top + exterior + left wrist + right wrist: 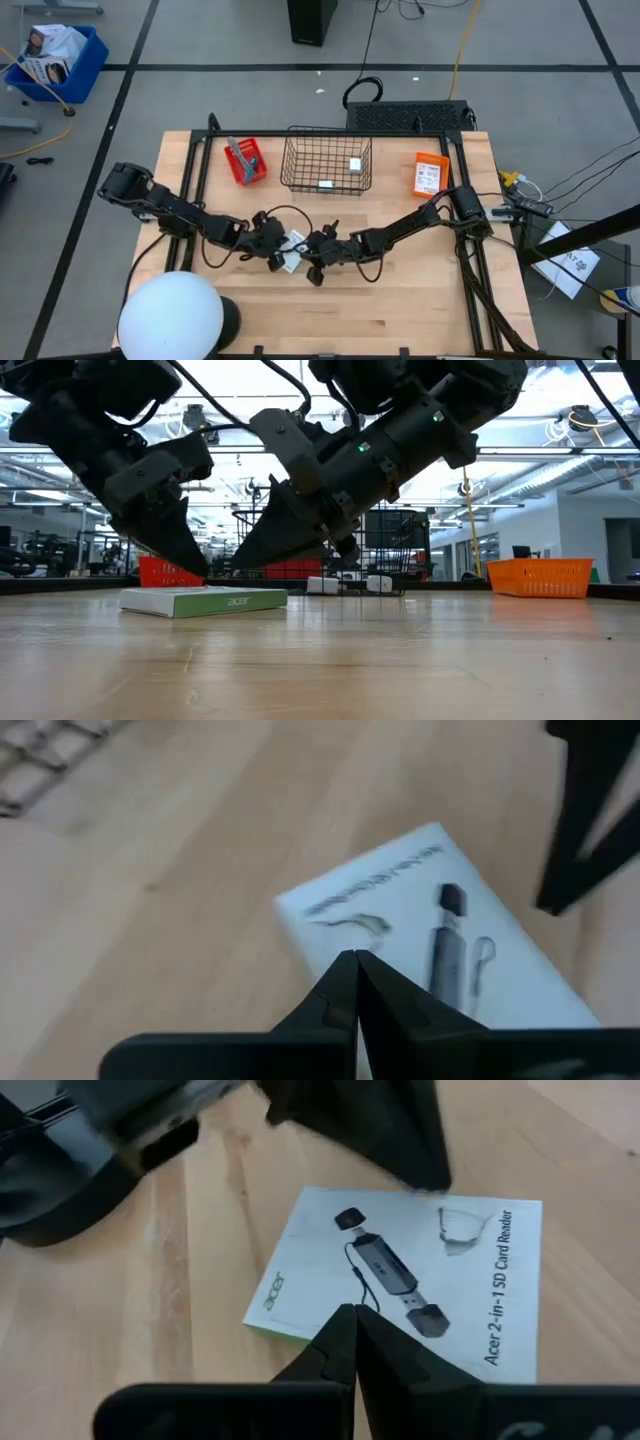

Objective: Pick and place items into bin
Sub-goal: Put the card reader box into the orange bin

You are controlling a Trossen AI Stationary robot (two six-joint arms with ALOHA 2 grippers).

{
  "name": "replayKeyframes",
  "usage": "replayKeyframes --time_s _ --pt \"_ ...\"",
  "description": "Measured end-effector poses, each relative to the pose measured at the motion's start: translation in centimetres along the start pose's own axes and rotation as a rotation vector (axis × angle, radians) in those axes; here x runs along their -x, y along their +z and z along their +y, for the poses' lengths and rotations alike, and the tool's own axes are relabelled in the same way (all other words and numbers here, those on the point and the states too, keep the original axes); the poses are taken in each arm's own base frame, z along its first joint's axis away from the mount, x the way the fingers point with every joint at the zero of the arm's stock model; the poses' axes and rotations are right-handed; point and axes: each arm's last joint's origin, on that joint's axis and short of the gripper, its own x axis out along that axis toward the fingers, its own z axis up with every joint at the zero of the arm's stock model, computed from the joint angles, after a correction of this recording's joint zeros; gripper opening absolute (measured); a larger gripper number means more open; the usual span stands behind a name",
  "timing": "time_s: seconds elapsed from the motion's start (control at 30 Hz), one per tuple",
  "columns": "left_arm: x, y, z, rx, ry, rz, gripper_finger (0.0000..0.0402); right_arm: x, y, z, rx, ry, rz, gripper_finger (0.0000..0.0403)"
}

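Observation:
A flat white printed packet (292, 250) with a green edge lies flat on the wooden table (400, 310), near its middle. The low view shows the packet (205, 600) from the side. My left gripper (272, 246) stands at its left end and my right gripper (314, 256) at its right end. Both are shut and point down at a slant. In the low view both tips hang just above the packet without touching it. The left wrist view shows the packet (430, 920) beyond my shut left gripper (355, 958). The right wrist view shows the packet (410, 1280) beyond my shut right gripper (353, 1312).
A wire basket (327, 160) at the far middle holds two small white cubes (355, 164). A red tray (245, 160) with a grey tool stands to its left, an orange tray (430, 173) to its right. A white dome (170, 315) covers the near left corner.

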Motion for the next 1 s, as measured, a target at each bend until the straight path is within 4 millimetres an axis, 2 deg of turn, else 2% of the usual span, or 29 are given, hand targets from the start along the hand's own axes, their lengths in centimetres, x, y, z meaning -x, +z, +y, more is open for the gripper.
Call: replayKeyframes --time_s 0.17,0.43,0.77,1.0 --pt "1.0 0.0 0.5 0.027 0.055 0.014 0.0008 0.0 0.0 0.0 -0.009 -0.002 0.008 0.0000" --pt "0.5 -0.6 1.8 0.115 0.115 0.129 0.0005 0.2 -0.9 0.0 -0.106 -0.033 0.071 0.0000" --pt "0.4 -0.3 1.2 0.157 -0.010 0.148 0.0006 0.1 -0.9 -0.7 -0.166 -0.057 0.118 0.0000" --pt "0.4 -0.3 1.0 0.169 -0.035 0.158 0.0009 0.1 -1.2 -0.8 -0.212 -0.040 0.166 0.0000"
